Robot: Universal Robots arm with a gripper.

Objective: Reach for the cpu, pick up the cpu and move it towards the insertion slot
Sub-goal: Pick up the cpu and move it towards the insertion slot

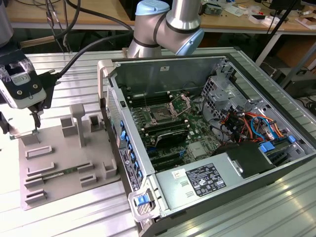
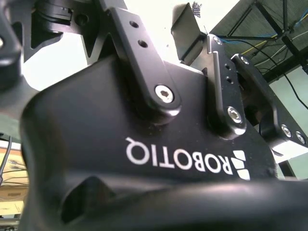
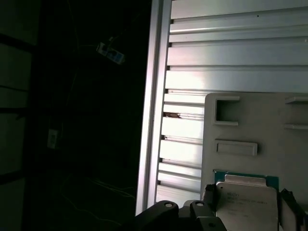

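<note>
Item one, largest: the open computer case point(image 1: 217, 148), lying on the ribbed metal table point(image 1: 276, 207) at the exterior view's right, motherboard exposed. Near the board's middle we note the insertion slot point(image 1: 160, 116), a dark square socket with its silver bracket point(image 1: 180, 104) raised beside it.

Item two: the grey fixture tray point(image 1: 59, 163), at the exterior view's left, just beside the case, carrying raised blocks and a thin green memory stick point(image 1: 57, 174) lying flat.

Item three: the arm point(image 1: 168, 24), rising behind the case, its cable running over to the gripper point(image 1: 34, 121), which hangs over the tray's far left corner, fingers pointing down.

Item four, smallest: the cpu point(image 3: 246, 204), silver-topped, held in the gripper above the tray; in the first wrist view we see dark fingers point(image 3: 209, 195) standing at either side of it. They press on it
</note>
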